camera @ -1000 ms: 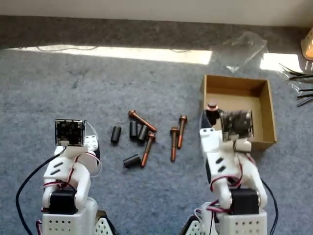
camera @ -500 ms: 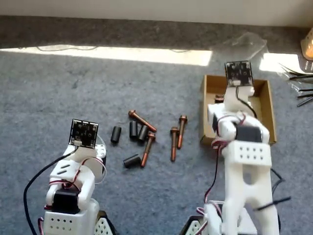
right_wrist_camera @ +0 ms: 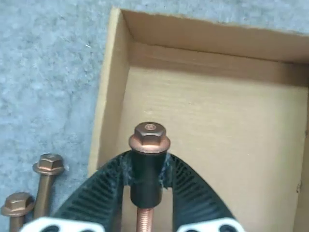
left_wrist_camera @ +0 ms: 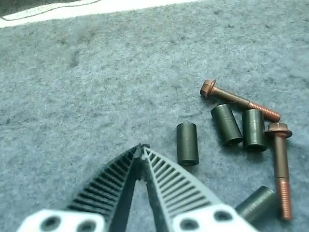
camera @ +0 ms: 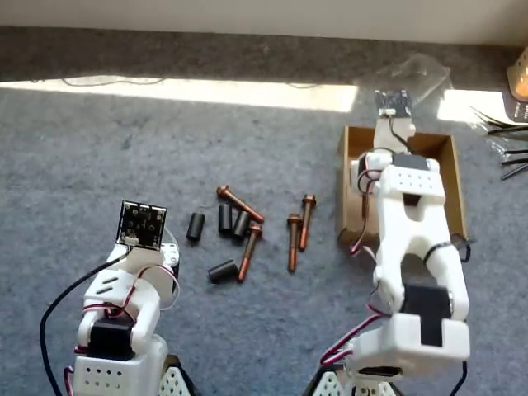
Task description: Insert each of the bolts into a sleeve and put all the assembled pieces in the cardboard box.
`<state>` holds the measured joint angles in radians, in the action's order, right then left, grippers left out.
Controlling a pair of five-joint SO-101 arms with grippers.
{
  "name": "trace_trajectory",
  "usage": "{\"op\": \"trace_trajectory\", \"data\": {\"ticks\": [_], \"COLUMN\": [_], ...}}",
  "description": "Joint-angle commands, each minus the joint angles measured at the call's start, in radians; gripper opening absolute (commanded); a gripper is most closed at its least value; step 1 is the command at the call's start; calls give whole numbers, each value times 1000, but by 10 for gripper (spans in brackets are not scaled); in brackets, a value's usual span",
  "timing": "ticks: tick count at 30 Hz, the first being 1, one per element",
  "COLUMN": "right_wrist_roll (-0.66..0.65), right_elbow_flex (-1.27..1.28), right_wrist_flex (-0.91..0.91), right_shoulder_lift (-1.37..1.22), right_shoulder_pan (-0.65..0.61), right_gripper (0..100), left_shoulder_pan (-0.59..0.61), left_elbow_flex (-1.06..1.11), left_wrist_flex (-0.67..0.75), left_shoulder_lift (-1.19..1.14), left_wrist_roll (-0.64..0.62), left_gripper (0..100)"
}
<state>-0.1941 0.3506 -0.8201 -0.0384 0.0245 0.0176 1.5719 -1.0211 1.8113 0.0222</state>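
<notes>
A carpeted room, likely a home: grey carpet (camera: 124, 165) meets a pale wall (camera: 247, 12), with a sunlit strip (camera: 206, 89).

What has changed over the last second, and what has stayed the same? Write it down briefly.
The right gripper, shut on the sleeved bolt, has swung forward from the near left corner of the cardboard box to over its inside. The left gripper, shut and empty, shifted slightly toward the loose parts, then held still. The four loose bolts, four sleeves and the box stayed put.
</notes>
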Motion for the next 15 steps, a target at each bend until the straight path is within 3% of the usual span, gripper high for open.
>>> {"op": "trace_trajectory", "data": {"ticks": [1,7,12,15], "right_wrist_roll": [5,5,5,5], "right_elbow_flex": [-110,-170,-176,-174], "right_wrist_flex": [-4,-4,-4,-2], "right_shoulder_lift": [-50,-147,-173,-173], "right_shoulder_pan": [12,12,8,7], "right_gripper": [7,9,126,139], "left_shoulder_pan": [-21,-21,-21,-21], "left_elbow_flex": [-5,-5,-4,-4], "left_wrist_flex": [2,2,2,2], "left_shoulder_lift": [16,16,16,16], "left_wrist_roll": [6,6,6,6], "left_gripper": [5,5,5,5]}}
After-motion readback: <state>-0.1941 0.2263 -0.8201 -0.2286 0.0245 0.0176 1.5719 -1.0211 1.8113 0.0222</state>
